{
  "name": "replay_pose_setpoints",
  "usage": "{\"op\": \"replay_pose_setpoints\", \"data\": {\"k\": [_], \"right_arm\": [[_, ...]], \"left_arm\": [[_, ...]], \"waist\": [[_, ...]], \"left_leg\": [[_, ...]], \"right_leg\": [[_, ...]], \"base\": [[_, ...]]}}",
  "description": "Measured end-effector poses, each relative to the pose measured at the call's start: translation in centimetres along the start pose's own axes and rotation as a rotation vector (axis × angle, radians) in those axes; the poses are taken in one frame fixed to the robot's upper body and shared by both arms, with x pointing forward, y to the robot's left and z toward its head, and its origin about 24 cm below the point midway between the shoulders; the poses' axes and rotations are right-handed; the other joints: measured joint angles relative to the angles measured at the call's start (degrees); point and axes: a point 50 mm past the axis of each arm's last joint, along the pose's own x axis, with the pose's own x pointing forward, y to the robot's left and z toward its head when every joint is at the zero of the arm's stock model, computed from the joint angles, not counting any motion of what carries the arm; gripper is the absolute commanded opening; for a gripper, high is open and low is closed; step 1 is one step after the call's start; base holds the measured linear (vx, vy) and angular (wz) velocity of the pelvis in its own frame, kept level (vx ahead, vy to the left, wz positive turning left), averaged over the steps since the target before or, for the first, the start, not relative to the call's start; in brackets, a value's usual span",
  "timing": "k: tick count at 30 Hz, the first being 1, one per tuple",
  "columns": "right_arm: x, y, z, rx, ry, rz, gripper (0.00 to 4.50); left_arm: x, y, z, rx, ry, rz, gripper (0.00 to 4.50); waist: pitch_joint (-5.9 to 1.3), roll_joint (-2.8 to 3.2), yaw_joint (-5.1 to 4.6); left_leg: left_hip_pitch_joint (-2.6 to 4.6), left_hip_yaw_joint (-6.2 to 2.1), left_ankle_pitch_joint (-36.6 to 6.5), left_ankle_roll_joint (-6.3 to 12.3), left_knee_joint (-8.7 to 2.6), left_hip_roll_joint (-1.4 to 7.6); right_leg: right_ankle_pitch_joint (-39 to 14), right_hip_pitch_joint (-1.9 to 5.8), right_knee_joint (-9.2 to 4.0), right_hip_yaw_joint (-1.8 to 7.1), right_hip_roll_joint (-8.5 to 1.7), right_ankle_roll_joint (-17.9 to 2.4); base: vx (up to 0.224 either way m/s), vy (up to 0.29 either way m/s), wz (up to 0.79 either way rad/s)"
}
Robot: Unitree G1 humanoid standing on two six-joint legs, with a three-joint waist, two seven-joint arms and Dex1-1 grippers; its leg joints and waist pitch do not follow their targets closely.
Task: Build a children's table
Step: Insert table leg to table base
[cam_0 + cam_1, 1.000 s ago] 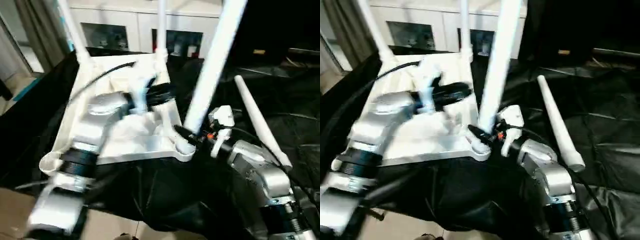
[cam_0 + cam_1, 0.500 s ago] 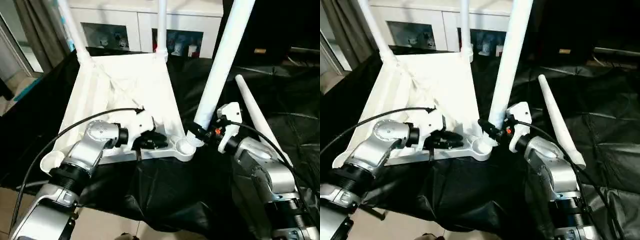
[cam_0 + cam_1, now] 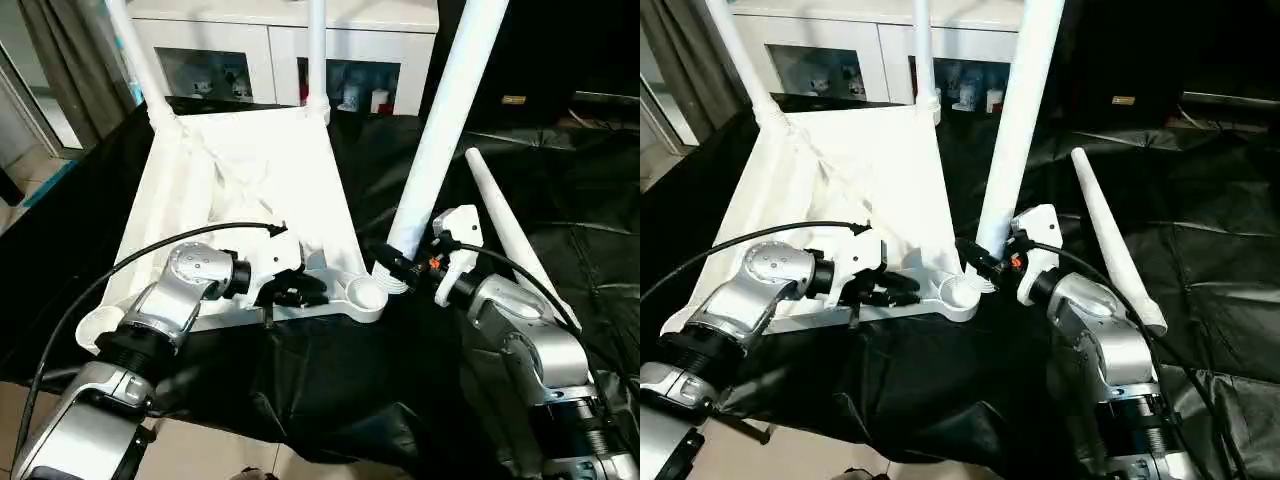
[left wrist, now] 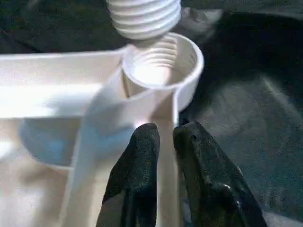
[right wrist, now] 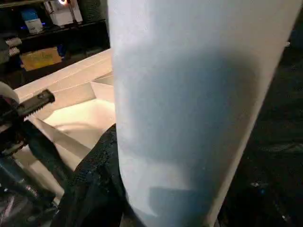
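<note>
The white table top (image 3: 240, 190) lies underside up on black cloth. Two legs (image 3: 317, 50) (image 3: 140, 60) stand in its far corner sockets. My right gripper (image 3: 395, 265) is shut on a third leg (image 3: 440, 130), held nearly upright. That leg's threaded end (image 4: 144, 16) hovers just above the near right socket (image 4: 161, 71). My left gripper (image 4: 165, 135) is shut on the table top's rib beside that socket, one finger (image 4: 137, 175) on each side of it. A fourth leg (image 3: 510, 235) lies loose on the cloth to the right. The near left socket (image 3: 97, 325) holds nothing.
A white cabinet with glass doors (image 3: 280, 40) stands behind the table top. Black cloth (image 3: 330, 380) hangs over the near edge of the work surface. A black cable (image 3: 150, 260) arcs over my left forearm. Curtains (image 3: 70, 70) hang at the far left.
My left gripper came from over the middle of the table top to its near edge and closed on the rib by the socket. The right gripper kept the leg near the socket.
</note>
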Motion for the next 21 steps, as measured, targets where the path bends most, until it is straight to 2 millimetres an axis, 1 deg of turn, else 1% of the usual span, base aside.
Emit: {"op": "replay_pose_setpoints", "data": {"k": [9, 17, 18, 19, 21], "right_arm": [[0.0, 0.1, 0.0, 0.000, 0.001, 0.002, 1.92], [0.2, 0.3, -0.1, 0.000, 0.004, 0.017, 1.92], [0.2, 0.3, -0.1, 0.000, 0.005, 0.022, 1.92], [0.2, 0.4, -0.1, 0.000, 0.007, 0.026, 1.92], [0.3, 0.6, -0.3, -0.012, 0.036, 0.058, 1.92]], "left_arm": [[-0.2, 0.0, -0.9, -0.013, 0.044, 0.002, 0.98], [-0.3, 0.1, -1.1, -0.013, 0.043, 0.013, 0.98], [-0.3, 0.1, -1.1, -0.015, 0.041, 0.012, 0.80], [-0.3, 0.1, -1.1, -0.016, 0.040, 0.012, 0.80], [-0.3, 0.1, -1.1, -0.019, 0.040, 0.005, 0.62]], "waist": [[0.01, 0.02, 0.02], [0.01, 0.02, 0.02], [0.01, 0.02, 0.02], [0.01, 0.02, 0.02], [0.01, 0.02, 0.02]], "left_leg": [[0.00, 0.00, 0.00, 0.00, 0.00, 0.00], [0.01, 0.00, -0.01, -0.01, 0.00, 0.00], [0.01, 0.00, -0.01, -0.01, 0.00, 0.00], [0.01, 0.00, -0.01, -0.01, 0.00, 0.00], [0.01, 0.00, -0.01, -0.01, 0.00, 0.00]], "right_leg": [[0.00, 0.00, 0.00, 0.00, 0.00, 0.00], [0.00, 0.00, 0.00, 0.00, 0.00, 0.00], [0.00, 0.00, 0.00, 0.01, 0.00, 0.00], [0.00, 0.00, 0.00, 0.00, 0.00, 0.00], [0.00, 0.01, 0.00, 0.00, 0.00, 0.00]], "base": [[0.000, 0.000, 0.00], [0.000, 0.000, 0.00], [0.000, 0.000, 0.00], [0.000, 0.000, 0.00], [0.000, 0.000, 0.00]]}}
